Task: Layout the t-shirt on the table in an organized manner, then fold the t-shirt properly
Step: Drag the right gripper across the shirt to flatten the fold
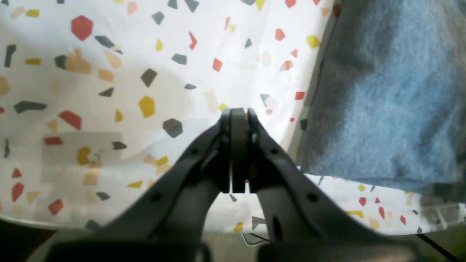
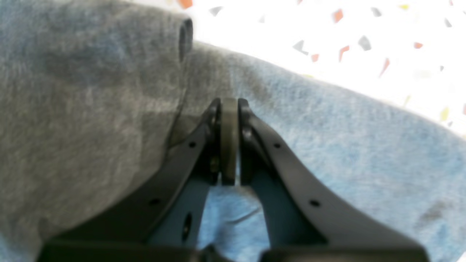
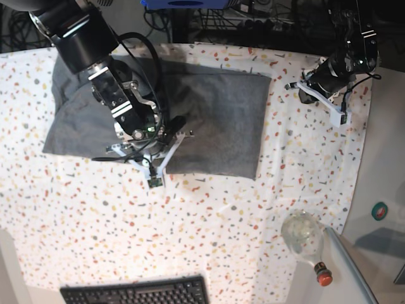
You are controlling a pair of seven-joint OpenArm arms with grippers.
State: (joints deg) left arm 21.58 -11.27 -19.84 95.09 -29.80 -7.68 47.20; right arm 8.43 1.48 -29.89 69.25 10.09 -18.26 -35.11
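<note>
The grey t-shirt [image 3: 215, 120] lies spread on the speckled table [image 3: 209, 228], toward its far left half. My right gripper [image 2: 229, 101] hovers low over the shirt's middle, jaws shut with the pads pressed together and no cloth visibly between them. A rolled fold of the shirt [image 2: 184, 34] sits just beyond it to the left. In the base view this right gripper [image 3: 176, 125] is over the shirt's centre. My left gripper [image 1: 238, 110] is shut and empty above bare table, with the shirt's edge [image 1: 382, 91] to its right. The base view has that left gripper [image 3: 310, 92] right of the shirt.
A clear bottle with a red cap [image 3: 307, 240] lies near the table's front right edge. A black keyboard [image 3: 133, 292] is at the front. A plain white ledge [image 3: 383, 171] runs along the right. Cables and equipment crowd the back edge.
</note>
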